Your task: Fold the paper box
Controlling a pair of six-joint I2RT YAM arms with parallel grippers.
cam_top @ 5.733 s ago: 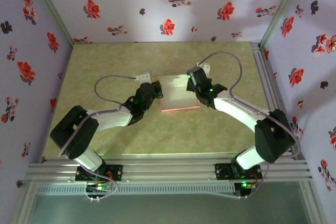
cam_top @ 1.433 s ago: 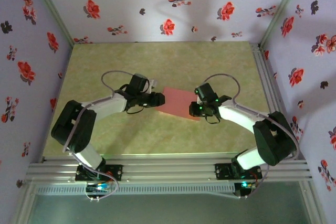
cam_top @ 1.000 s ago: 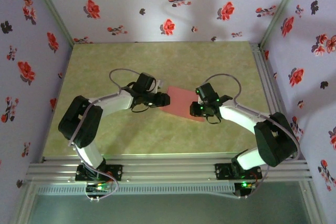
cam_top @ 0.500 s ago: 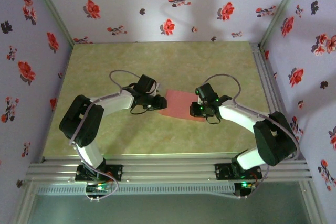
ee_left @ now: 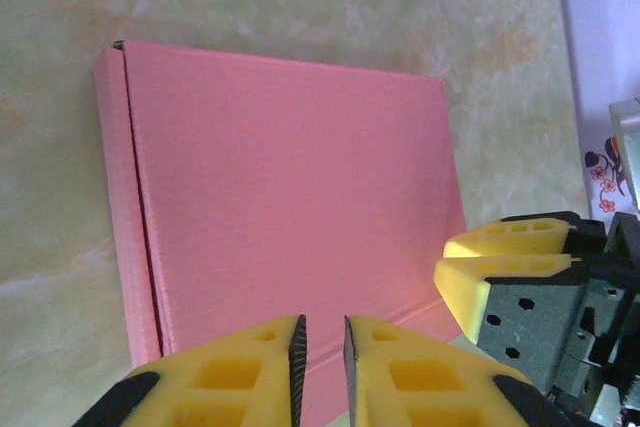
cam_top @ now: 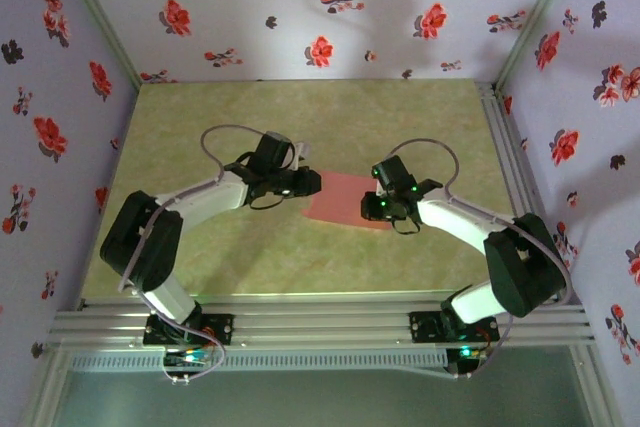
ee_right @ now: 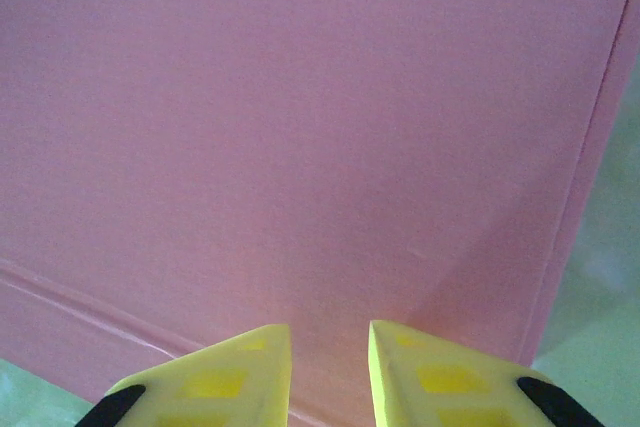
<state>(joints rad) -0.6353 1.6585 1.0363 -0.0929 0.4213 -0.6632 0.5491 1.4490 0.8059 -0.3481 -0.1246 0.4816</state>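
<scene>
Two arms meet over the paper box [cam_top: 342,198], which lies flat and pink near the middle of the green desk [cam_top: 200,117]. At its left edge, the left pincer [ee_left: 322,355] shows only a narrow slit between its fingers, nothing held. At its right edge, the right pincer [ee_right: 328,355] is slightly parted, low over the pink panel.

In the right wrist view the paper box [ee_right: 300,137] runs past the top and left edges, so its far corners are cut off ahead of the right gripper [ee_right: 330,357]. In the left wrist view the left gripper [ee_left: 322,352] covers the box's near edge; whether its fingertips touch the cardboard cannot be told.
</scene>
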